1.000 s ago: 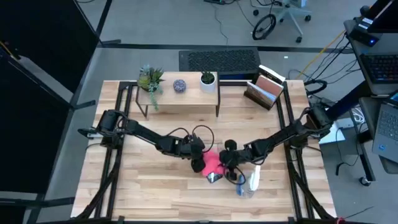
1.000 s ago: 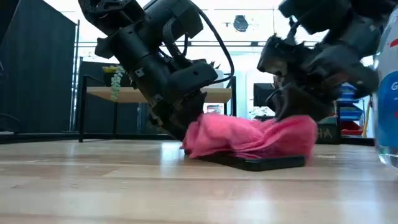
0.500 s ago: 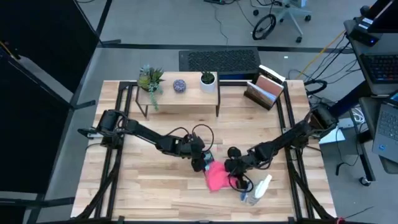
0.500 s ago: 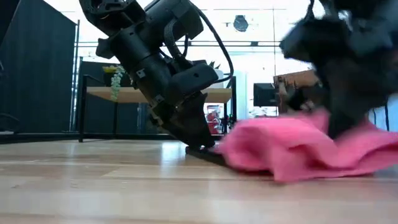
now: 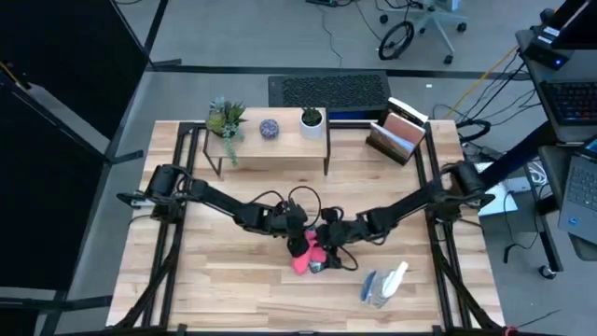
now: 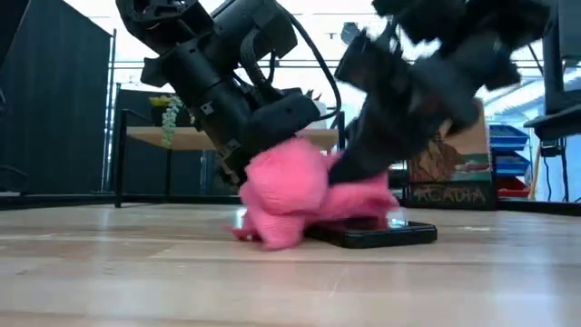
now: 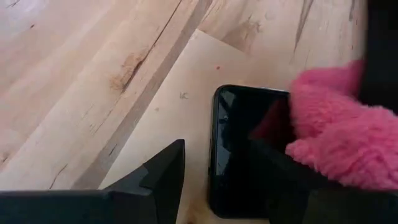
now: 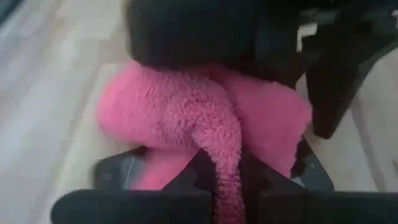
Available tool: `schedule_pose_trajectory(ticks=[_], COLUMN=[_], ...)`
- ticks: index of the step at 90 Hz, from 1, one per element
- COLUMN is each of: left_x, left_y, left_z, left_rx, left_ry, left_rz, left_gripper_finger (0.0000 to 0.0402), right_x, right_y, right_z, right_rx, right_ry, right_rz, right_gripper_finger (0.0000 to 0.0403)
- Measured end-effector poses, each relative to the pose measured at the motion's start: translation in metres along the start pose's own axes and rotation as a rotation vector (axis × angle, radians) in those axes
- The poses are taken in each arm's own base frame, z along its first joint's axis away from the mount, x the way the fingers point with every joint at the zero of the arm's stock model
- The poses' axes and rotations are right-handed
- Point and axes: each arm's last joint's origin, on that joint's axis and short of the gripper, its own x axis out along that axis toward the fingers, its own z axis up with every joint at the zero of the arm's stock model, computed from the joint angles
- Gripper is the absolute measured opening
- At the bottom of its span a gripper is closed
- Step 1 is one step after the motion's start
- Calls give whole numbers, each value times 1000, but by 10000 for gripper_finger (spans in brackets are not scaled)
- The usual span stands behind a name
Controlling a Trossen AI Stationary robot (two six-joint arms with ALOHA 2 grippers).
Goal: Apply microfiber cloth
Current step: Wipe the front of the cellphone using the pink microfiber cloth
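Mid-wipe: right gripper (image 5: 326, 237) pinches the bunched cloth (image 5: 305, 253) on the phone (image 6: 372, 233), left gripper (image 5: 297, 231) straddles the phone's edge, fingers apart; next, drag the cloth across the glass.

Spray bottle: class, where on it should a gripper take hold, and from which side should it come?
The spray bottle stands upright on the table, apart from the right gripper holding the cloth. Probably best: come in level from the side and close across the middle of the rounded body, not the uneven white head.
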Motion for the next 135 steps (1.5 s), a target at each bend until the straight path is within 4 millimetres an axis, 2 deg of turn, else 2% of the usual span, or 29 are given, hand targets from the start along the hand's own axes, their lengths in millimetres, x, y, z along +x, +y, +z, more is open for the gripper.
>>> schedule_pose_trajectory(ticks=[18, 48, 63, 80, 91, 104, 113, 123, 135], left_x=[0, 1, 1, 0, 0, -6, -19, -40, -52], left_y=[0, 2, 3, 3, 3, 2, 0, -4, -12], left_z=[0, 0, -1, -1, -1, 1, 7, 20, 27], left_rx=[2, 4, 9, 34, 60, 60, 77, 61, 61], left_ry=[1, -8, -3, -5, -1, 17, 9, -55, -116], left_rz=[4, 29, 50, 49, 46, 19, -5, -46, -105], left_gripper_finger=[164, 164, 164, 164, 164, 164, 164, 164, 164], right_x=[16, 11, 9, 11, 13, 13, 0, -33, -72], right_y=[-3, 27, 35, 27, 18, 8, 8, 15, 25], right_z=[-12, -19, -20, -19, -13, 4, 21, 47, 55], right_rx=[30, 43, 36, 7, -159, -282, -324, -367, -346], right_ry=[44, 75, 90, 75, 21, -1, 41, 82, 141], right_rz=[38, 160, 227, 225, 230, 265, 279, 290, 317], right_gripper_finger=[4, 4, 4, 4, 4, 4, 4, 4, 4])
